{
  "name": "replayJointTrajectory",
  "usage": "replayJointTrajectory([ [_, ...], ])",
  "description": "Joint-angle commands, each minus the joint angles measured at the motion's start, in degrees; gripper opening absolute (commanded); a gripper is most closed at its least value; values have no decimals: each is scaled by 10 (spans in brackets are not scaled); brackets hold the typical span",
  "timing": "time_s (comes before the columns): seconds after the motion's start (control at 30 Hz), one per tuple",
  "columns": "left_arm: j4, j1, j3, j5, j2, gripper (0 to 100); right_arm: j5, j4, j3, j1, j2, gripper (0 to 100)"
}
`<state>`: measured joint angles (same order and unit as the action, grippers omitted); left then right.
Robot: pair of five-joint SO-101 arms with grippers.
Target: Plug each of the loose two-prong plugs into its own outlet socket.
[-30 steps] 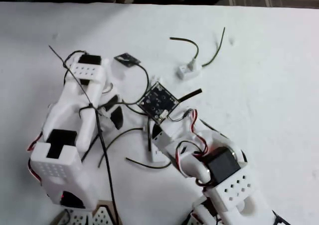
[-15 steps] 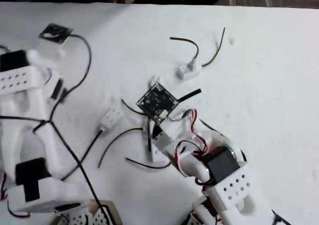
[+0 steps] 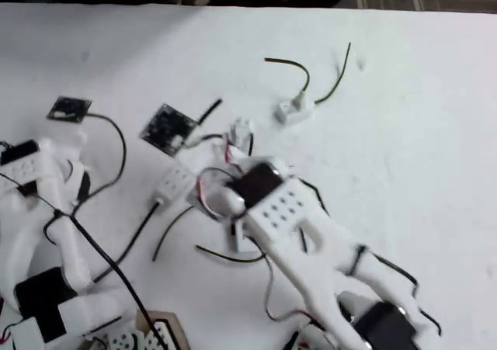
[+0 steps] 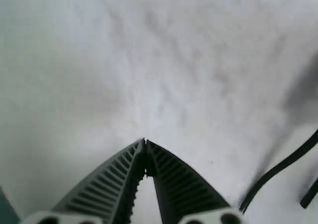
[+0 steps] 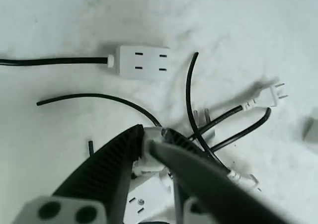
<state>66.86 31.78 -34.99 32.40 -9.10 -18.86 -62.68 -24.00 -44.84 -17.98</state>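
Arms bent low.
Left tool (image 4: 145,157) pinched together at worktop's (image 4: 149,60) left edge; right tool (image 5: 151,144) clamps a white plug (image 5: 148,160).

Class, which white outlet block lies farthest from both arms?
The outlet block with two cords curving toward the far edge; the long-corded block sits beside the right arm.
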Motion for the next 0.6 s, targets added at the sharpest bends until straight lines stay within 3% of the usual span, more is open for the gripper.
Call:
replayJointTrajectory([
  [0.0, -76, 4, -69, -42, -53, 23, -4, 32, 55, -7, 52, 19],
  [0.2, -138, -6, -138, -73, -80, 23, 8, 81, 102, -11, 145, 19],
  [0.57, -142, -6, -156, -71, -91, 23, 7, 99, 202, -11, 281, 19],
])
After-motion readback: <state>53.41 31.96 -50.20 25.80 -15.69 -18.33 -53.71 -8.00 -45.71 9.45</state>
